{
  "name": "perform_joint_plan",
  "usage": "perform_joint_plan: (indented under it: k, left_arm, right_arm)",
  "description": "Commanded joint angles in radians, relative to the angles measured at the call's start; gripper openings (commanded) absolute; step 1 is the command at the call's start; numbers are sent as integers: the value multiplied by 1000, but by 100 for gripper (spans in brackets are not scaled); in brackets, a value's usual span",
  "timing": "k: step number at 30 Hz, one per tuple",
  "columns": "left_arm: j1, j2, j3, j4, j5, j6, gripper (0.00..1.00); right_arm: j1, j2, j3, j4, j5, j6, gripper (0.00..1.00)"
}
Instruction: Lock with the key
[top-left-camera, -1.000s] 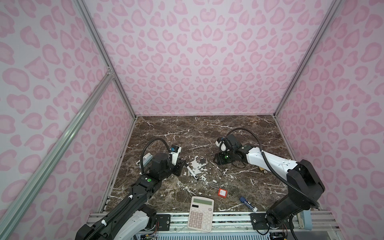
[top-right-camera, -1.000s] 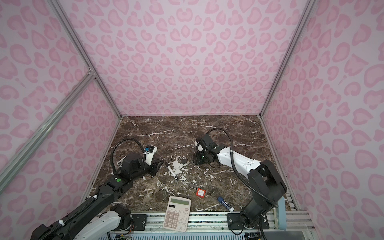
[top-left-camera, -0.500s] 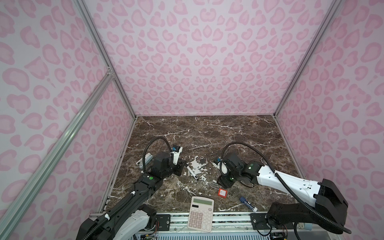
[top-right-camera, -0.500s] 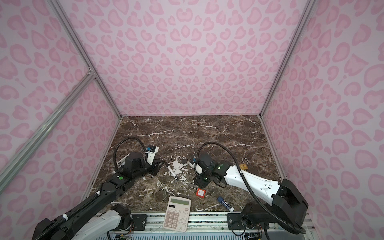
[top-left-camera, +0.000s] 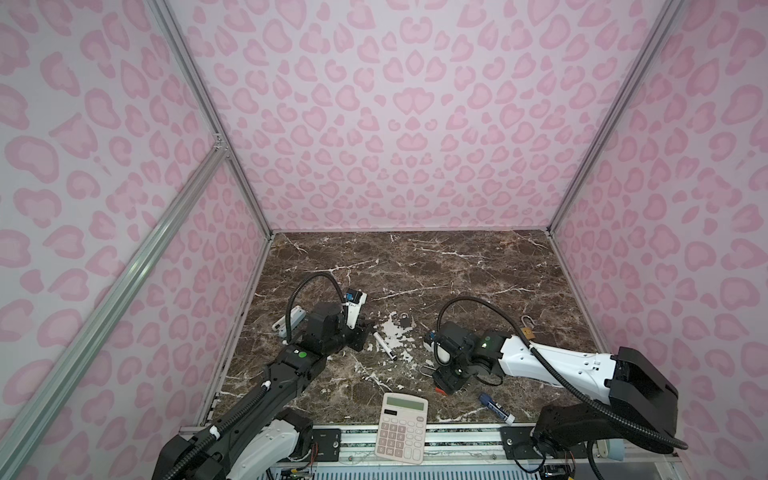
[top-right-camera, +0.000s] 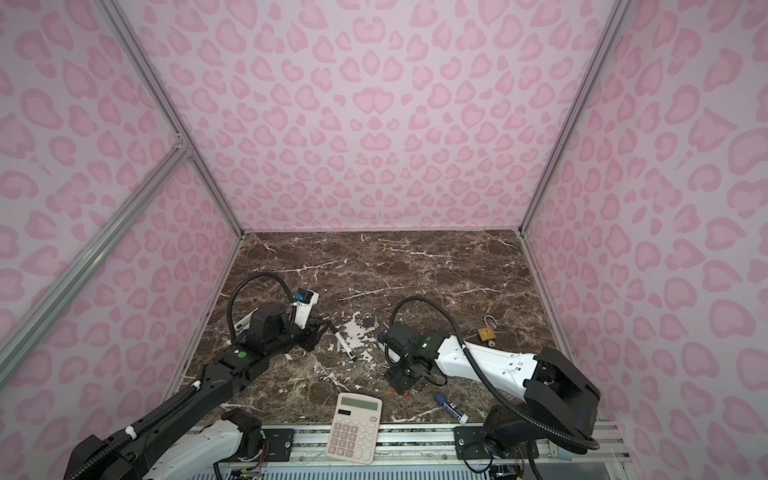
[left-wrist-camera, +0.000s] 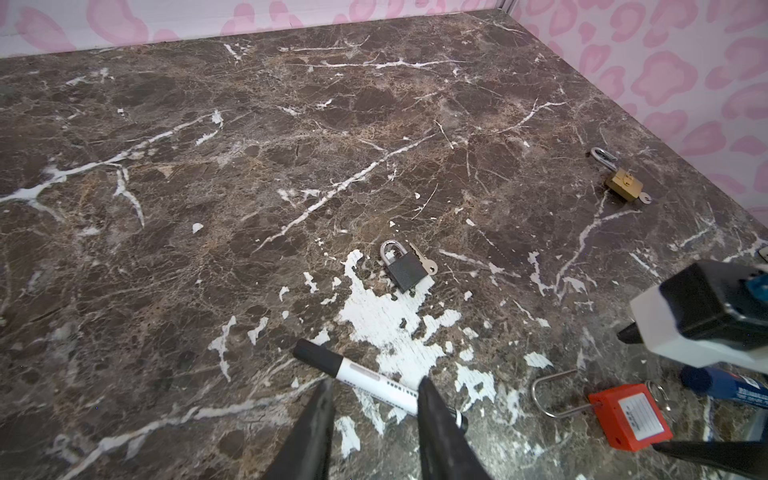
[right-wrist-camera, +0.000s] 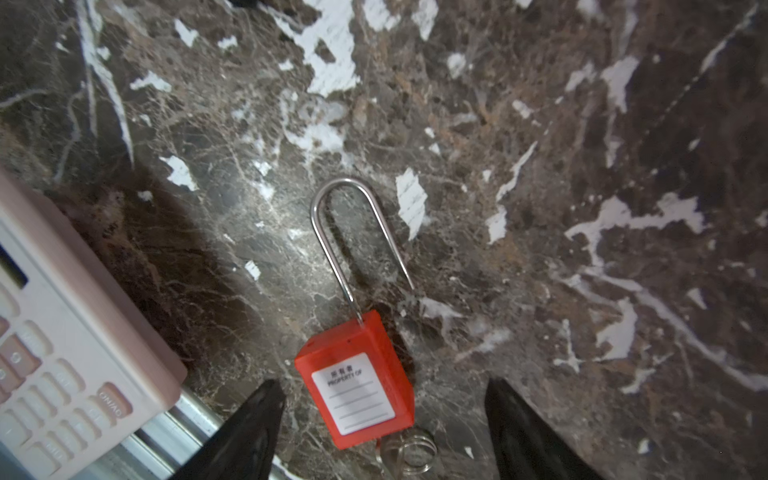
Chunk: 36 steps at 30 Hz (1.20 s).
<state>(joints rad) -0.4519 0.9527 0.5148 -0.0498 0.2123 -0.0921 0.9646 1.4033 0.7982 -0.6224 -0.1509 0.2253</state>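
Red padlock (right-wrist-camera: 355, 382) is found lying flat on the surface (right-wrist-camera: 582, 124) near the front edge, just beside the calculator (right-wrist-camera: 62, 353). Its long shackle (right-wrist-camera: 347, 187) is pulled out, the free leg not seated in the body. A key ring (right-wrist-camera: 409, 453) is seen at the base of the body; the key itself cannot be made out. Risks are judged as follows: the smooth plastic body may be pushed or spun instead of pinched if one finger lands first; the ring may be trapped under a fingertip; the calculator may be nudged by the nearer finger; the shackle may jam if pressed while the free leg is off its hole. A black padlock (left-wrist-camera: 405, 268) and a brass padlock (left-wrist-camera: 623, 187) are also present, well apart, so the wrong lock could be taken. Right gripper (right-wrist-camera: 384, 386) is held wide open and empty, one finger on either side of the body, neither seen touching it. The right arm (top-left-camera: 552, 361) is stretched low across the front, its wrist pitched down. Left gripper (left-wrist-camera: 376, 381) is parted narrowly, nothing held, poised over a marker (left-wrist-camera: 353, 370), with the left arm (top-left-camera: 291, 365) extended well above the surface.
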Motion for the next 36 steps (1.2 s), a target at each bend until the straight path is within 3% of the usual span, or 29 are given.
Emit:
perform_joint_plan:
  k: [1, 9, 22, 33, 36]
  left_arm:
    - [1, -6, 7, 10, 4, 10, 35]
    - [1, 9, 12, 17, 14, 5, 35]
    - [1, 14, 19, 17, 13, -1, 35]
    - [1, 12, 20, 13, 24, -14, 35]
    - [1, 14, 20, 8, 28, -16, 35]
  right_arm:
    - [18, 17, -7, -14, 26, 28, 79]
    - [65, 51, -20, -7, 49, 51, 76]
    - [42, 74, -22, -24, 136, 124, 47]
    - [40, 104, -7, -22, 108, 75, 49]
    - [41, 110, 1, -16, 109, 63, 42]
